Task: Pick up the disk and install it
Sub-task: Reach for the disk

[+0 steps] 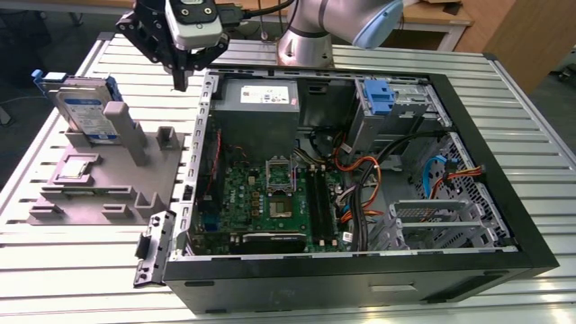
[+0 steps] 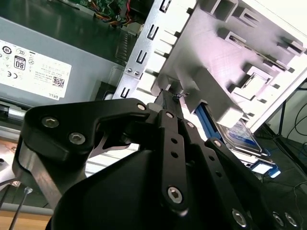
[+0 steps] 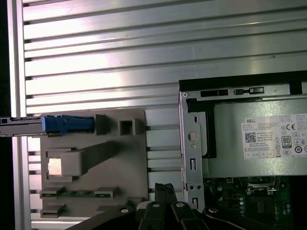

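**A:** What takes up the most room?

**B:** A slatted aluminium table (image 1: pixel 527 115). An open computer case (image 1: pixel 342 290) lies on its side on it, with the inside facing up. In the exterior view a grey fixture (image 1: pixel 99 192) sits on the table at nine o'clock of the case, just beside its wall.

**A:** What's inside the case?

**B:** A grey power supply (image 1: pixel 243 115) is at eleven o'clock. A green motherboard (image 1: pixel 266 196) is at about seven o'clock of centre. A bare blue drive bracket (image 1: pixel 380 98) is at one o'clock.

**A:** Where is the disk?

**B:** The disk (image 1: pixel 83 111) stands on edge in a slot at the fixture's eleven o'clock corner, outside the case. Its white label with a blue band faces the exterior camera, and blue plastic shows along its upper edge. The first wrist view shows the disk (image 3: pixel 21 125) edge-on, with the blue plastic next to it.

**A:** And the gripper?

**B:** The gripper (image 1: pixel 183 84) hangs from the arm (image 1: pixel 333 27) over the table, by the case's eleven o'clock corner. The disk is at about eight o'clock from its tips and clear of them. In the first wrist view the fingers (image 3: pixel 160 191) are pressed together with nothing between them.
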### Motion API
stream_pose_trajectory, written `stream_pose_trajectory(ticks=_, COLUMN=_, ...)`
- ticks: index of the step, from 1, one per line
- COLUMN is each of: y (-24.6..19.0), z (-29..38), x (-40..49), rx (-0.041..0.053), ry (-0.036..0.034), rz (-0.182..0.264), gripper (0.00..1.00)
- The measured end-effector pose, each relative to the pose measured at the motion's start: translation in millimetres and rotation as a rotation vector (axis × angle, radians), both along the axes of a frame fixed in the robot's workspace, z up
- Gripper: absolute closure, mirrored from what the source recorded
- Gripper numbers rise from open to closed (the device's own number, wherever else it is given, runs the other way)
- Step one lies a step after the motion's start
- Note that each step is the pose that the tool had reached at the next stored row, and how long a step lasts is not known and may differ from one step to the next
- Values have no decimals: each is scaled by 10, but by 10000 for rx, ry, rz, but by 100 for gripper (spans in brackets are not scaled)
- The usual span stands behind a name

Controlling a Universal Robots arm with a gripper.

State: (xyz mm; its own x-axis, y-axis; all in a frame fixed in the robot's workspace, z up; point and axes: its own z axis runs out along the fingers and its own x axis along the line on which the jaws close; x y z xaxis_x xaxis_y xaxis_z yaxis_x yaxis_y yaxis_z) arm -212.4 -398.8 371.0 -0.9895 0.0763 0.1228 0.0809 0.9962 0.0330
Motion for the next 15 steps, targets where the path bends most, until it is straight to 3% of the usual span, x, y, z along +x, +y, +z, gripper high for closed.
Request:
stream_pose_trajectory(ticks=8, y=0, z=-6, x=-21, rx=0, ry=12, rz=0, gripper=90)
stream_pose_trajectory(ticks=12, y=0, z=-9, x=-93, rx=-1, ry=7, rz=1, gripper=90)
stream_pose_trajectory(ticks=14, y=1, z=-10, x=-139, rx=-2, ry=-33, rz=1, gripper=90)
stream_pose_trajectory(ticks=15, y=1, z=-11, x=-163, rx=-2, ry=-94, rz=2, gripper=90)
